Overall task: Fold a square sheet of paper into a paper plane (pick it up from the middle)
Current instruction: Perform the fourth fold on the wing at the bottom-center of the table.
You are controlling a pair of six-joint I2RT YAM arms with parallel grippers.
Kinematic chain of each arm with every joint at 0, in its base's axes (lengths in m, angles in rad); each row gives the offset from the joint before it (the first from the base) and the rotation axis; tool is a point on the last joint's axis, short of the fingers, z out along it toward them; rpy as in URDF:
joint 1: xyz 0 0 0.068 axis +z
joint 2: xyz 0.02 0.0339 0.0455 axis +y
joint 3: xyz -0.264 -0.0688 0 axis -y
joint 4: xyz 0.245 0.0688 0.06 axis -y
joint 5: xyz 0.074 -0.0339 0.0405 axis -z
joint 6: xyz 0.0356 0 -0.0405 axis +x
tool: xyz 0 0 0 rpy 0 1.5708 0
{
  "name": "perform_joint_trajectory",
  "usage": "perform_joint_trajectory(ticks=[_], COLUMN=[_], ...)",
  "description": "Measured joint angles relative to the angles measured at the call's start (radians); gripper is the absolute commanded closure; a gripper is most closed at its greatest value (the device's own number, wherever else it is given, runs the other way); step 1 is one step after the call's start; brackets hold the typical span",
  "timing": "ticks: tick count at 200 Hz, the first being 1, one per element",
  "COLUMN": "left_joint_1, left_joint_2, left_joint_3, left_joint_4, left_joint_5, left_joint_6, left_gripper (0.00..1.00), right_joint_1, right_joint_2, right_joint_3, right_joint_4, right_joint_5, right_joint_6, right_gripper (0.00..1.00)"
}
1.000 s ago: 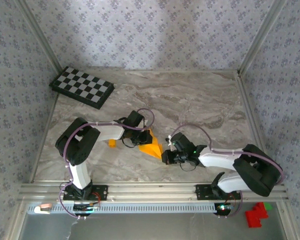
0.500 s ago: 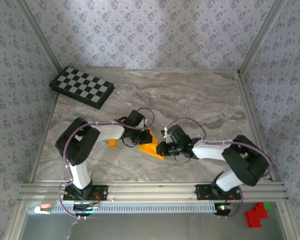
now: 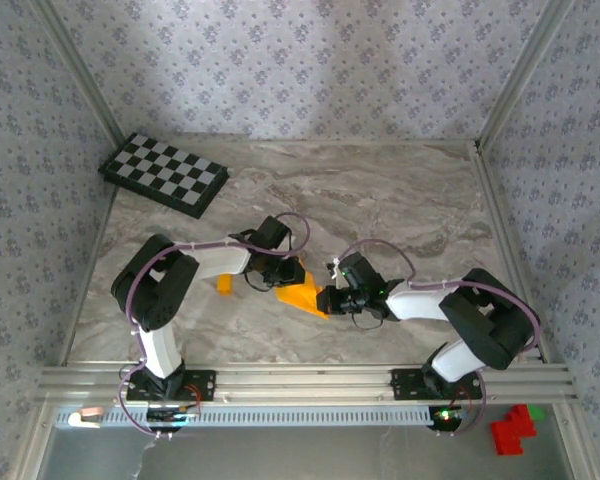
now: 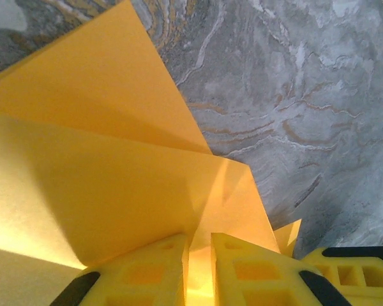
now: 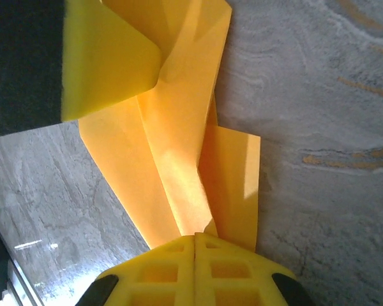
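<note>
The square sheet of paper (image 3: pixel 302 290), already creased into a narrower, layered wedge, is in the top external view near the middle of the marble table (image 3: pixel 400 200), between the left gripper (image 3: pixel 285 279) and the right gripper (image 3: pixel 326 300). A small orange block (image 3: pixel 223 286) lies just beside the left arm, and a checkered board (image 3: pixel 164 174) sits well apart at the far left corner. Here the sheet's long axis runs from upper left to lower right; the broad end is at the left gripper and the narrow end points toward the right gripper. In the left wrist view the sheet (image 4: pixel 115 191) fans out from the left gripper (image 4: pixel 199 271) in overlapping flaps, and its yellow fingers (image 4: pixel 147 277) are slightly open with paper lying between them. In the right wrist view the sheet (image 5: pixel 179 146) rises as a long creased strip from the right gripper (image 5: pixel 195 271), whose jaws are pressed fully together on its narrow end; the other arm's yellow pad shows against the far end. Risk, as judged: with only the right end clamped, any pull along the axis could tear the thin paper or drag it out of the pinch. A twist between the wrists could set a stray crease. The loose flaps could also spring open if the right grip is released before the fold is pressed flat.
</note>
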Motion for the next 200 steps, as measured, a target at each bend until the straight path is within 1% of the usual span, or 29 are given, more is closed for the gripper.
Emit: perform_joint_trajectory(ticks=[15, 49, 77, 104, 161, 200], left_joint_1=[-0.008, -0.041, -0.056, -0.057, -0.063, -0.076], left_joint_2=[-0.024, -0.09, -0.106, -0.103, -0.064, -0.036], left_joint_3=[0.0, -0.01, -0.051, -0.082, -0.083, -0.083], left_joint_4=[-0.018, -0.02, -0.01, 0.006, 0.074, 0.101], left_joint_5=[-0.003, -0.002, 0.013, 0.033, 0.077, 0.085], left_joint_6=[-0.006, -0.025, -0.035, -0.049, -0.068, -0.078], left_gripper=[0.83, 0.94, 1.0, 1.0, 1.0, 1.0], right_joint_1=[0.0, 0.0, 0.0, 0.0, 0.0, 0.0], right_joint_2=[-0.001, -0.001, -0.001, -0.001, -0.001, -0.001], right_joint_3=[-0.004, -0.01, -0.01, -0.01, -0.01, -0.01], right_joint_4=[0.008, 0.018, 0.019, 0.019, 0.018, 0.016], right_joint_5=[0.003, 0.006, 0.006, 0.006, 0.007, 0.007], right_joint_6=[0.011, 0.029, 0.032, 0.033, 0.032, 0.032], right_gripper=[0.97, 0.96, 0.96, 0.97, 0.97, 0.97])
